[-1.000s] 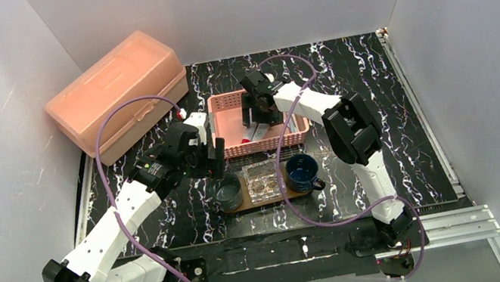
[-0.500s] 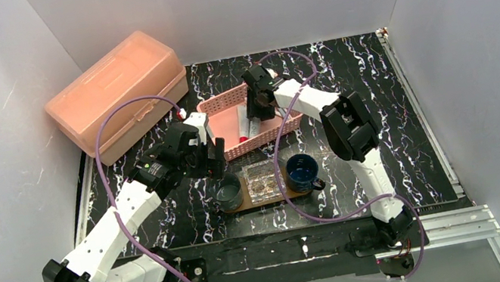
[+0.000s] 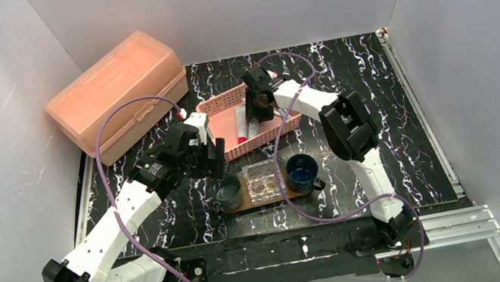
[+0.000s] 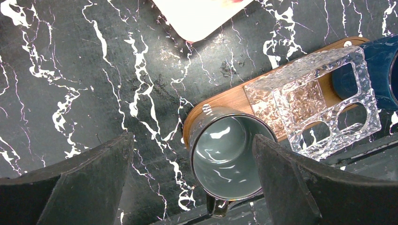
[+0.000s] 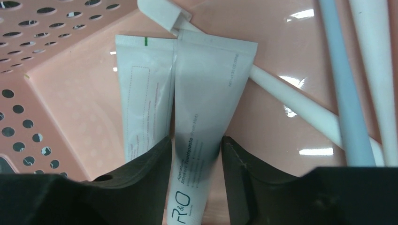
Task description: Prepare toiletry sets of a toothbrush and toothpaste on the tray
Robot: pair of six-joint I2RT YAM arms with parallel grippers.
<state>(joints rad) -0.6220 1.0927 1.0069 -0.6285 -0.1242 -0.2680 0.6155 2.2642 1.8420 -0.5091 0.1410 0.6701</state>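
Right end effector [image 5: 196,157]: we see its two fingers on both sides of a tube [image 5: 206,89], not yet closed on the narrower part. The wide flat end points away from the camera.
Tube's place: on the floor of the pink basket [image 5: 28,70], well apart from the tray [image 3: 246,204].
Other tube [image 5: 141,93]: lies just beside the first one, their edges touching, outside the fingers.
Toothbrushes [image 5: 291,105]: one white handle slants under the tube's flat end. Two more, one of them bluish, lie to the right.
Right wrist view only: we can tell the finger positions and the two separate tubes here. From above we make out only pale shapes under the end effector.
Left end effector [image 4: 191,140]: fingers spread wide with nothing between them, hanging over the grey cup [image 4: 225,161].
Tray: a brown board near the front of the surface [image 3: 382,126], carrying the grey cup, a clear box [image 4: 314,108] and a blue cup [image 4: 375,65] in a row.
Left wrist view only: we see the grey cup's glossy inside and the round holes in the clear box.
Top view only: we see both arms at once, the basket sitting askew just behind the tray, and a lidded pink box [image 3: 118,94] at the far left.
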